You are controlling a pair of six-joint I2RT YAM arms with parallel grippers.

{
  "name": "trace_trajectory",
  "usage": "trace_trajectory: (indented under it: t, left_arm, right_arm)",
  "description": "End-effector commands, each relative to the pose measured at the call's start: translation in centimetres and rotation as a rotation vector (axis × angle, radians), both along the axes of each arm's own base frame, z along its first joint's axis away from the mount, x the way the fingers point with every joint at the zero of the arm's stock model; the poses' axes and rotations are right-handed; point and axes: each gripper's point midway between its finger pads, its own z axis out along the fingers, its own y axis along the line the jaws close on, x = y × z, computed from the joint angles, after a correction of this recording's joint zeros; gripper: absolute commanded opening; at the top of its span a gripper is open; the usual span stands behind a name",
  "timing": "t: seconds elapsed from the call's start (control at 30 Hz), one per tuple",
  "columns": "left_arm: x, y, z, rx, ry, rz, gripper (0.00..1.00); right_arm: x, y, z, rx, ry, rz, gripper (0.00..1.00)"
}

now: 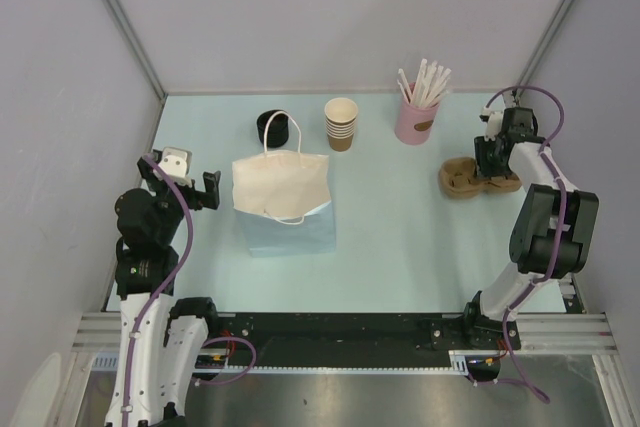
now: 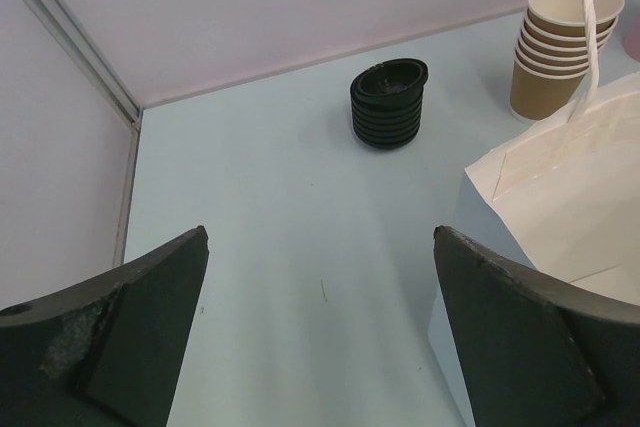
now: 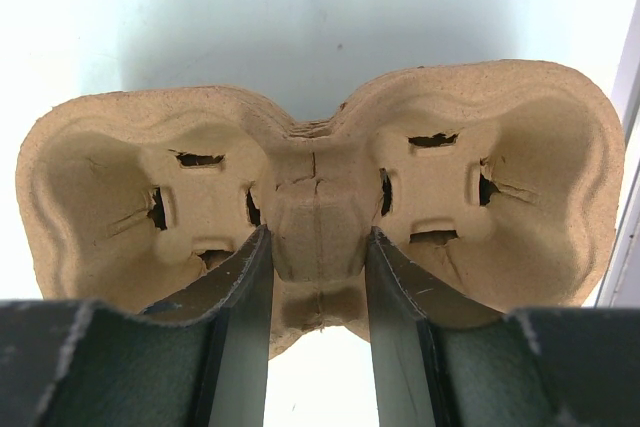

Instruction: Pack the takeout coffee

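R claw [image 3: 318, 239] clenched on centre ridge of pulp cup carrier [image 3: 100, 177], prob. the firmest spot to lift by. L claw [image 2: 320, 247] released, wide, beside paper bag [image 1: 283, 187], maybe to steady it. No lidded takeout coffee visible; only cup stack [image 1: 341, 125] & lid stack [image 1: 273, 128] at table [image 1: 400, 237] back.

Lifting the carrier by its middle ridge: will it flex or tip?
Probably light and fairly stiff: the carrier is moulded pulp, both wells empty. Held at its centre by the right gripper, it should hang roughly level. Torn tabs suggest hard squeezing could crush it.
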Motion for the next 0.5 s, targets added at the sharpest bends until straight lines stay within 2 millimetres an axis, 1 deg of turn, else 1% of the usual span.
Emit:
trace_trajectory:
  t: [0.0,0.1,0.17,0.23,0.3,0.37,0.47]
  left_arm:
    - [-0.1,-0.1,0.2,0.008,-0.015,-0.013,1.0]
    - [-0.1,-0.1,0.2,0.009,-0.017,-0.012,1.0]
    - [-0.1,-0.1,0.2,0.007,-0.015,-0.013,1.0]
    - [-0.1,-0.1,0.2,0.009,-0.017,-0.013,1.0]
    - [-0.1,0.0,0.1,0.009,-0.012,-0.012,1.0]
    - [0.0,-0.1,0.1,0.008,-0.011,-0.015,1.0]
    - [-0.1,-0.1,0.1,0.009,-0.012,-0.013,0.99]
  right_arm:
    - [1.1,-0.4,0.5,-0.012,-0.045,-0.007,0.41]
    - [1.0,-0.4,0.4,-0.008,-0.042,-0.007,0.42]
    - [1.1,-0.4,0.6,-0.009,-0.048,-0.007,0.4]
    - [1.2,-0.4,0.8,-0.01,-0.053,-0.004,0.4]
    - [1.2,-0.4,1.1,-0.012,-0.064,-0.001,0.48]
    - [1.2,-0.4,1.3,-0.014,-0.068,0.0,0.59]
    - [1.2,-0.3,1.4,-0.009,-0.069,0.003,0.61]
